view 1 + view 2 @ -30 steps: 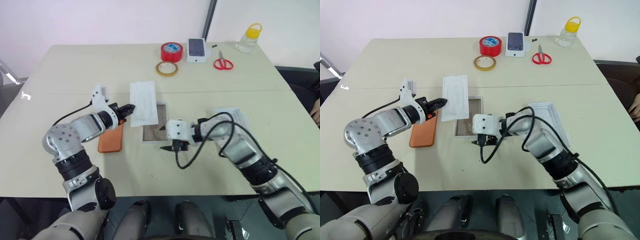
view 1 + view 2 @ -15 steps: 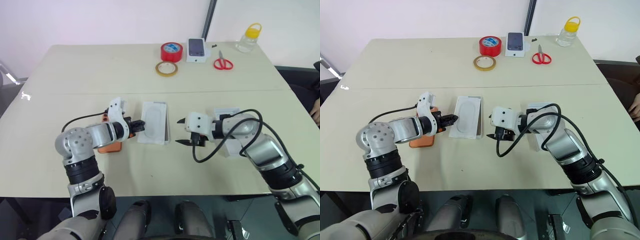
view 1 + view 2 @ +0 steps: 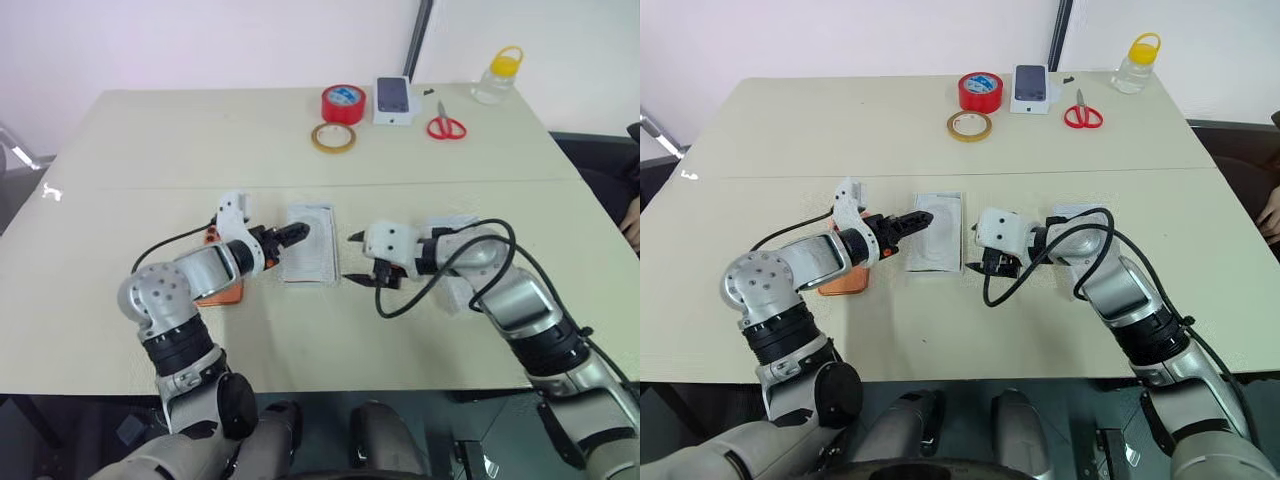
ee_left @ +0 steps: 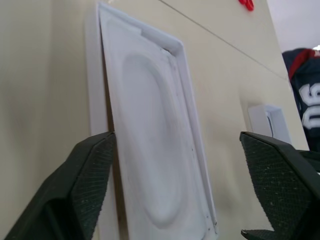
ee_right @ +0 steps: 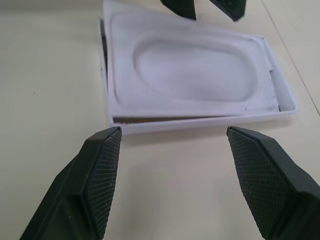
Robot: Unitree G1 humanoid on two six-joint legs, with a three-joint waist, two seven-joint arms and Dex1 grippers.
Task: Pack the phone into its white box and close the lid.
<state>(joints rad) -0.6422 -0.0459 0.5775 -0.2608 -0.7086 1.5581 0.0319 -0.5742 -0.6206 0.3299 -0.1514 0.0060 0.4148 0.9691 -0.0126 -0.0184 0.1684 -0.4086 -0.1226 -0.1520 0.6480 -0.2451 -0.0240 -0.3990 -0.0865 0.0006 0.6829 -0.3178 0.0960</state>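
Box between both end effectors

The white box lies flat on the table, between the two tools. A flat white insert with a long rounded dip sits in it, a bit crooked, with one edge raised. The left tool stands wide open over the box's left side. The right tool is open just beside the box. The orange phone lies flat, partly hidden under the left arm. The lid lies behind the right arm.
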